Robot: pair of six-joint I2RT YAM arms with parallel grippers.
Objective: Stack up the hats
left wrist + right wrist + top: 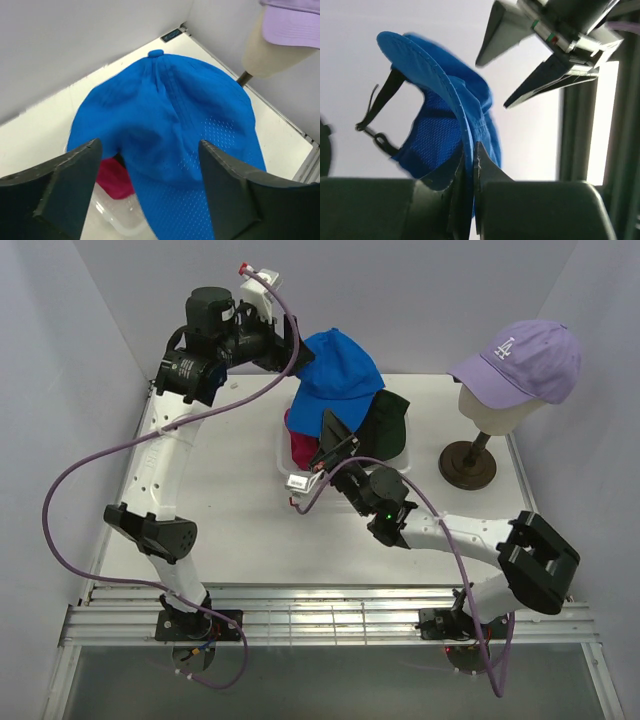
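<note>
My right pincer [471, 150] is clamped tight on the edge of the blue cap [440, 125], with the fabric pinched flat between the two fingers. The cap hangs up in the air with its mesh lining and strap facing my wrist camera. My left pincer [148, 150] is spread wide, one finger on either side of the blue crown and gripping nothing. From above, the blue cap [340, 365] sits high at the back of the surface [230, 490], over the pile in the basket [122, 220]. My left pincer [290, 340] is just beside it and my right pincer [335, 435] comes in from the near side. Under it the magenta cap [303, 448] peeks out on the left and the dark green cap [392, 418] on the right. Off to the right, well apart, the lavender cap [530, 358] sits on the mannequin head [495, 412] atop its stand [468, 462].
</note>
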